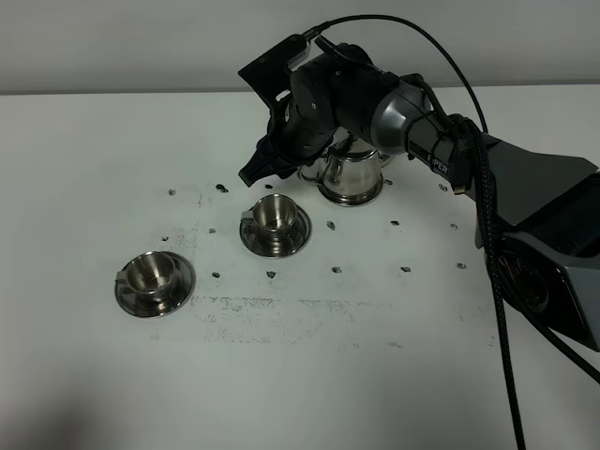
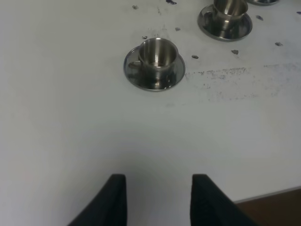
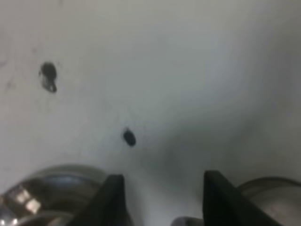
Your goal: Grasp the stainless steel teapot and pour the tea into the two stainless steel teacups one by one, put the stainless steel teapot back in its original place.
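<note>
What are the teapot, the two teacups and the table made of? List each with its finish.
Teapot: polished metal, probably stainless steel; mirror-bright reflections.
Two teacups: same shiny steel look, duller grey inside.
Table: matte white, perhaps laminate or paint; scuffed, dark-specked, no glare.

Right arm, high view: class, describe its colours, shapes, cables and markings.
The right arm is black and dark grey, with rounded joint housings and one silvery segment. A thick black braided cable runs along it; thinner black ones loop overhead. Small white lettering, unreadable here, marks the forearm. Its hand is black with flat fingers.
</note>
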You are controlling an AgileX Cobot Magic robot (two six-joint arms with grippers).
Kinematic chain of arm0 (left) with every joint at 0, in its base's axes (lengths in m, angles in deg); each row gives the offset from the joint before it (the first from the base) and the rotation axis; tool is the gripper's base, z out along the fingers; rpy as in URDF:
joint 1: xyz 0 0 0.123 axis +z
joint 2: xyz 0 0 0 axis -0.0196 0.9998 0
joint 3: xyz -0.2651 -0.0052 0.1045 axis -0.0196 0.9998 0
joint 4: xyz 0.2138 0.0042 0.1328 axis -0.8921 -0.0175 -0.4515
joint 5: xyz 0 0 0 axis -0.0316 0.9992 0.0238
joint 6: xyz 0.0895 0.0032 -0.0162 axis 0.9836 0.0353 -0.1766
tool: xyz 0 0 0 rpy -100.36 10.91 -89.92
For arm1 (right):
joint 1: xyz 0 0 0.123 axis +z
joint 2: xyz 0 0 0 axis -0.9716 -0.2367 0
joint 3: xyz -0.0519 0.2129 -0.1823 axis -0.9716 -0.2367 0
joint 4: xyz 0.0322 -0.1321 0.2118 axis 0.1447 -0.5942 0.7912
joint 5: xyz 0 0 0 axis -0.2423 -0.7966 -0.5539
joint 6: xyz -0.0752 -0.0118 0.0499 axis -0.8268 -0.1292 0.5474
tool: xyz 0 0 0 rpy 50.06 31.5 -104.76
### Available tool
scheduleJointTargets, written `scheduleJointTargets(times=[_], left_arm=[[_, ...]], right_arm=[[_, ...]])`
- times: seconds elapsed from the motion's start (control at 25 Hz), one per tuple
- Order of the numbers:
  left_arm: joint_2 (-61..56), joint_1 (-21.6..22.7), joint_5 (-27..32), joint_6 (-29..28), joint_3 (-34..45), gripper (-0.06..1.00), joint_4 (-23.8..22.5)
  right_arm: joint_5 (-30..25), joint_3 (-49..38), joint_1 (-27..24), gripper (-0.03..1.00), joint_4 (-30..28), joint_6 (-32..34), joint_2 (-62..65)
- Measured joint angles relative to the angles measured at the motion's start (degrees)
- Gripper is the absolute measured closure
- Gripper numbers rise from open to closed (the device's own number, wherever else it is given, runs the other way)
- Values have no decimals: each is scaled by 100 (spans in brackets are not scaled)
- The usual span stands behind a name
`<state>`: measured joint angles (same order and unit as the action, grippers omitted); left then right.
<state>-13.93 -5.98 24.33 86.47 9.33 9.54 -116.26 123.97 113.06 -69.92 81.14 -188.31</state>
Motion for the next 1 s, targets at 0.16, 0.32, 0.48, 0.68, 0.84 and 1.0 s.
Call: scheduleJointTargets(times=[0.16, 0.32, 0.48, 0.68, 0.84, 1.0], left_arm=[[0, 0, 0, 0, 0, 62, 0], [0, 0, 0, 0, 0, 62, 0], [0, 0, 0, 0, 0, 62, 0], [0, 0, 0, 0, 0, 62, 0], [0, 0, 0, 0, 0, 62, 0], [0, 0, 0, 0, 0, 62, 0]], right_arm=[[-353, 0, 0, 60, 7, -6, 0], [-755, 0, 0, 60, -100, -6, 20], [-1076, 0, 0, 60, -184, -6, 127], [-1486, 6, 0, 60, -254, 0, 228], [-1738, 6, 0, 60, -402, 0, 246], [-1948, 6, 0, 60, -536, 45, 246]])
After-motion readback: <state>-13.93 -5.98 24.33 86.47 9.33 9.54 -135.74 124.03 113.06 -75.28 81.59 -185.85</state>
